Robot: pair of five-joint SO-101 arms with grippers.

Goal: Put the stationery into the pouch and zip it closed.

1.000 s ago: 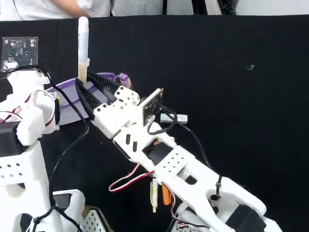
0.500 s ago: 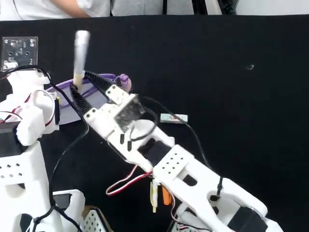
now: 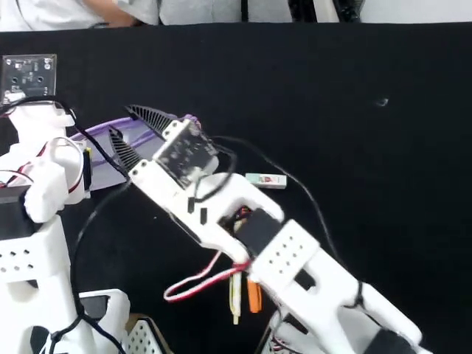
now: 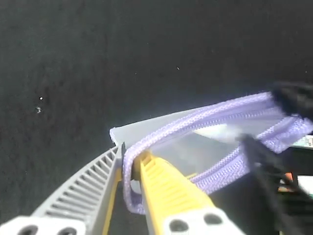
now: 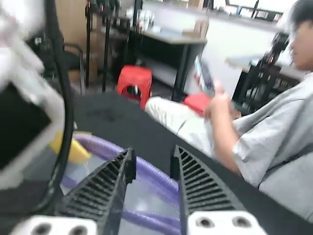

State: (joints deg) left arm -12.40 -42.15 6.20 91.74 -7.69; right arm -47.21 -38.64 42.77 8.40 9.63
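Observation:
The clear pouch (image 3: pixel 107 153) with a purple zipper (image 4: pixel 210 117) lies at the table's left. My left gripper (image 4: pixel 129 154) is shut on the zipper edge at the pouch's end, one yellow and one grey finger pinching it. My right gripper (image 3: pixel 120 120) hangs over the pouch mouth, open, with nothing between its black fingers (image 5: pixel 195 191). A pale shape (image 4: pixel 215 132) lies inside the pouch. A small white and green item (image 3: pixel 265 180) rests on the table right of the pouch. A yellow pen (image 3: pixel 235 295) and an orange pen (image 3: pixel 253 296) lie under the right arm.
A small circuit board (image 3: pixel 29 76) sits at the back left. Cables (image 3: pixel 195 280) trail from the right arm above the near part of the table. The black table (image 3: pixel 369 110) stretches right of the arms. A seated person is behind the far edge, away from the pouch.
The white stick my right gripper held upright over the pouch is gone from its fingers. That gripper has opened, turned at the wrist and dropped lower over the pouch mouth.

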